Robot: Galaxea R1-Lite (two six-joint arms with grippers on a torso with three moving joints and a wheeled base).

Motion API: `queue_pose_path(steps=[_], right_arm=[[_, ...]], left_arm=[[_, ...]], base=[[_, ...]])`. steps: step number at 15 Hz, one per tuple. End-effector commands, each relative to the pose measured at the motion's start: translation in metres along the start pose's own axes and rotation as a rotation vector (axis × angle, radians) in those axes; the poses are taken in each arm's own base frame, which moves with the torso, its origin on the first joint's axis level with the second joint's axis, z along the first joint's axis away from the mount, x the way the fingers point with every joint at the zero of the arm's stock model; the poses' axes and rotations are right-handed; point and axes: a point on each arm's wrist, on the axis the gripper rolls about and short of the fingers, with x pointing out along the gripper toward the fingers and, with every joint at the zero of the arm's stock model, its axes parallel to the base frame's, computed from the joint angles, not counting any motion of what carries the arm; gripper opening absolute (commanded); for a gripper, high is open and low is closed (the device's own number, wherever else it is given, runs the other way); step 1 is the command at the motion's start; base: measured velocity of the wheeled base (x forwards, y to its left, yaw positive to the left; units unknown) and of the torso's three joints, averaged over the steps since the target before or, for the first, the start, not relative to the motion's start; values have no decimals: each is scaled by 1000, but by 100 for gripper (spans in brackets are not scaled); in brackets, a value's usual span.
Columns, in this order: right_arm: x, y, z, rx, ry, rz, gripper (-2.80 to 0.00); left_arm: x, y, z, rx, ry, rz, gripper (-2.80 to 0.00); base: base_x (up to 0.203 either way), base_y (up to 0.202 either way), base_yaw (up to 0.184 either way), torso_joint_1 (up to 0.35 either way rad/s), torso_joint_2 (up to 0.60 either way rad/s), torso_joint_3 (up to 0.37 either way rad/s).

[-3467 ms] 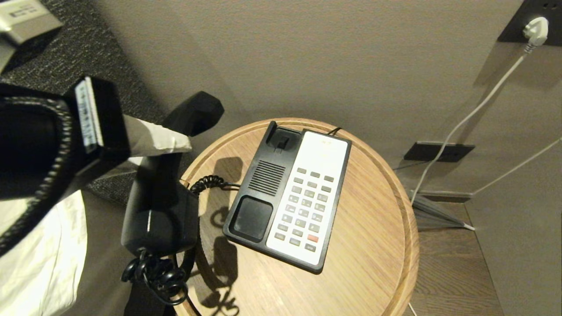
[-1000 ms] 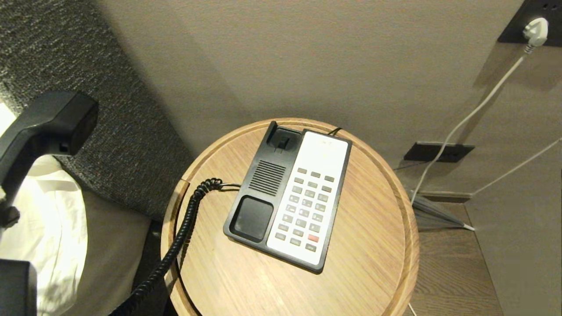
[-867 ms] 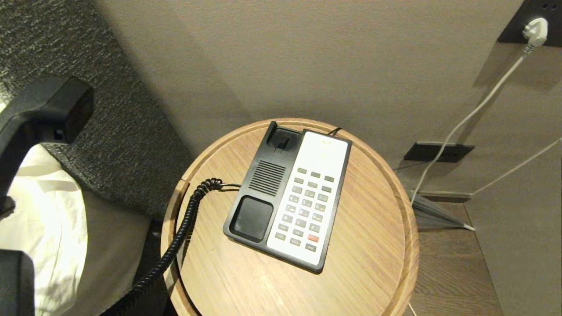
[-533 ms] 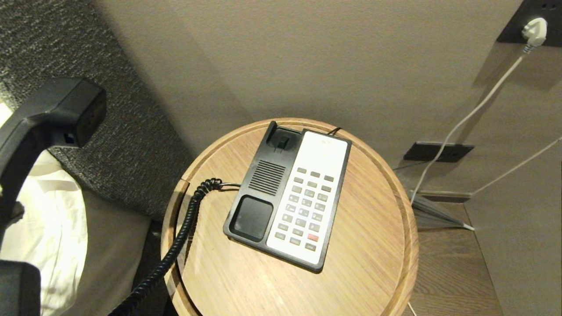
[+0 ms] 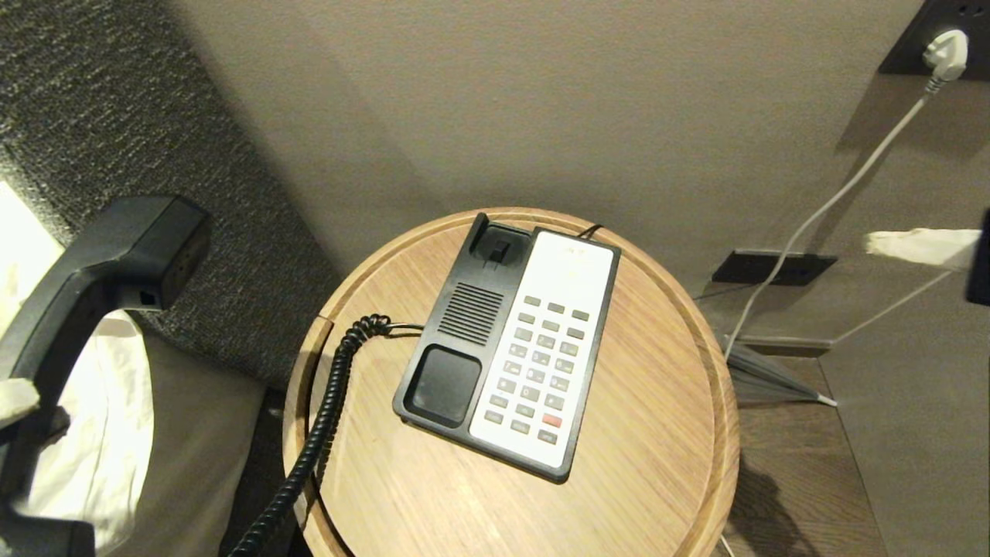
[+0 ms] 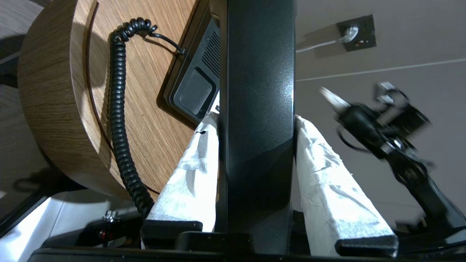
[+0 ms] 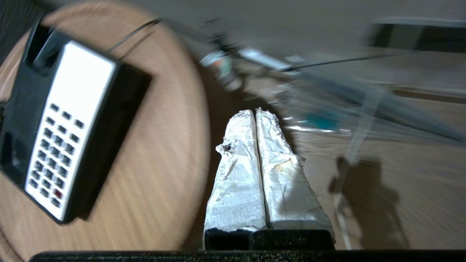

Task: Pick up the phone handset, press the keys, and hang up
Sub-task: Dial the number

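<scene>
The handset [image 5: 93, 271] hangs in the air off the left side of the round wooden table [image 5: 657, 433], over white bedding [image 5: 100, 433] and in front of a dark textured headboard [image 5: 116, 100], its bulky upper end tipped toward the wall; the left gripper [image 6: 256, 122] pinches its shaft, one white-wrapped finger [image 6: 189, 174] pressed against each side; the coiled black cord [image 5: 321, 418] runs from the left side of the phone base [image 5: 464, 309] across the tabletop and down over the near left edge; the base lies aslant in the middle of the table, its cradle bare, with the keys [image 5: 541, 363] in rows of three on the white faceplate and one red key near the lower end; the right gripper [image 7: 256, 112] is beyond the table's right edge, above the floor, its two wrapped fingers pressed together with nothing between them, and in the head view only a white fingertip shows at the right border; behind it a white plug [image 5: 945, 50] sits in a wall socket, its cable trailing down the wall.
</scene>
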Motion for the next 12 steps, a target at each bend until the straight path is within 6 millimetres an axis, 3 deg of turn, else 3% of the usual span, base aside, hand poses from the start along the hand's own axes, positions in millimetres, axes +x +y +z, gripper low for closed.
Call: queue_pose_path(steps=[1,3,5,12], right_arm=[[53,44,-7,-50,119,82,-280],[73,81,-7,-38,139,106,-280],[80,102,-12,-46,158,116,-280],[69,142,-29,-63,211,227,-280]], left_arm=[[-1,5,-4,-5,-7,0,-280],[-1,6,-4,-10,-22,-16,-280],[0,6,-5,-8,-18,-14,-280],[3,11,-9,-5,9,-5,-280]], base=[[0,0,0,0,0,0],[0,0,0,0,0,0],[0,0,0,0,0,0],[0,0,0,0,0,0]])
